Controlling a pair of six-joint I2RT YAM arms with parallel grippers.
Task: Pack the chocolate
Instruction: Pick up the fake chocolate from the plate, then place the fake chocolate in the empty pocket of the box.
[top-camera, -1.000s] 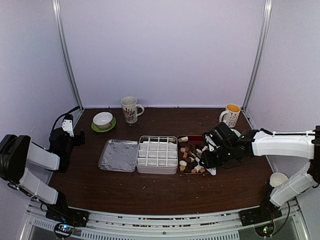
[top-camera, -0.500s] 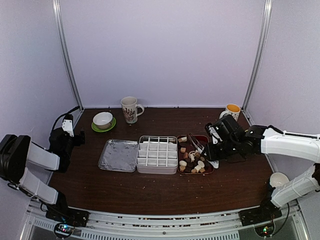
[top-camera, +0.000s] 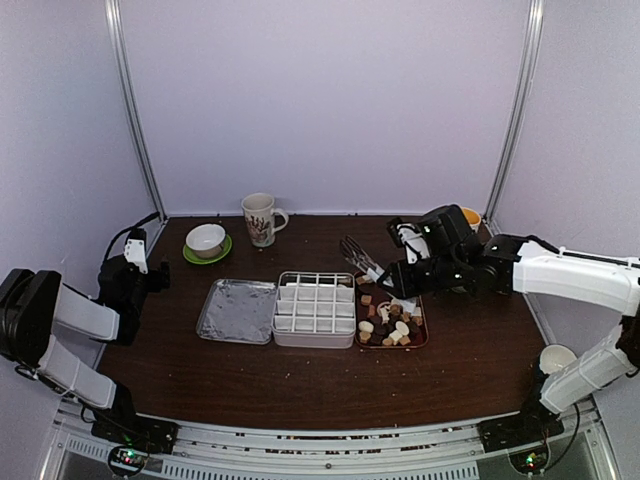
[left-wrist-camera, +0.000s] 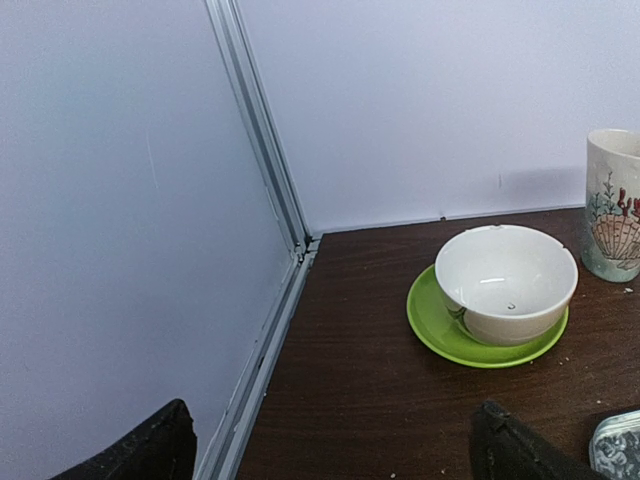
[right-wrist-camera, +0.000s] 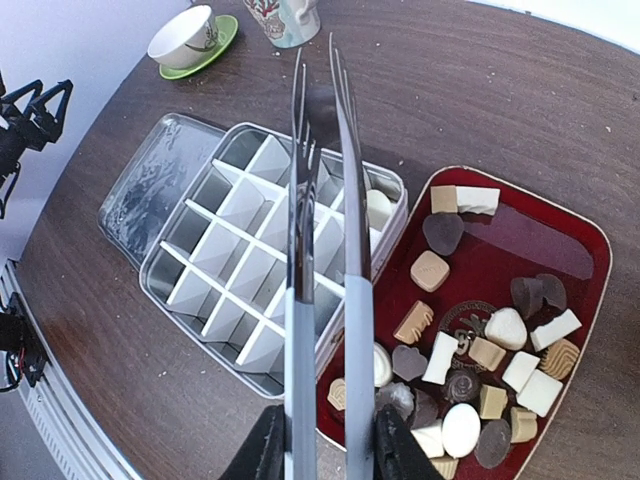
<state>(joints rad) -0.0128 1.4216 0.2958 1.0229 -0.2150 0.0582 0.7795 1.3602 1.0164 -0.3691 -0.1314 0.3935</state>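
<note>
**Change observed.** The right gripper (right-wrist-camera: 328, 445) has risen out of the red tray (right-wrist-camera: 520, 240) and swung left. The tongs (right-wrist-camera: 300, 300) it carries were down among the pieces a second ago. Their tips now hang over the far, tray-side corner of the divided box (top-camera: 315, 303).

**Jaws.** The right jaws are clamped on the tongs' two arms, squeezing them nearly together. Whether a piece is pinched at the tips cannot be told. The left gripper (left-wrist-camera: 330, 455) is unchanged at the left edge of the bench (top-camera: 300, 380), jaws spread wide and empty.

**Chocolate.** The chocolate (right-wrist-camera: 470, 350) lies almost wholly in the tray, beside the box. One pale round appears to sit in a cell on the box's tray side.

**Assessment.** This looks like a carry from tray to box. Packing is barely begun, since nearly all cells are empty.
</note>
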